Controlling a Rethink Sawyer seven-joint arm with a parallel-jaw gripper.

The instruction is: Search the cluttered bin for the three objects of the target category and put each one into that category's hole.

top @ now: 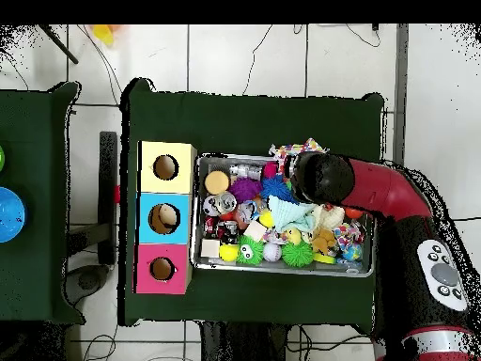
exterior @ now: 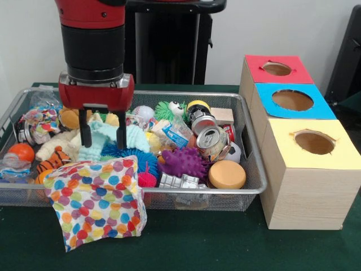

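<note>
Over bin [exterior: 255, 148] left side, gripper [exterior: 102, 135] vertical, spread wide astride mint cloth [exterior: 113, 138].

No text or label can be read.

Front camera close, overhead high; shared bin [exterior: 248, 186].

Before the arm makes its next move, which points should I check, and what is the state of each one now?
1. Gripper fingers open, empty: ok.
2. Gripper above a dotted piece: not ok, it is over the pale mint knitted cloth.
3. Large white dotted fabric piece reachable: ok, it hangs over the silver wire mesh bin's near rim.
4. Yellow-surround round hole unobstructed: ok.
5. Two small dotted bundles located: cannot tell.
</note>
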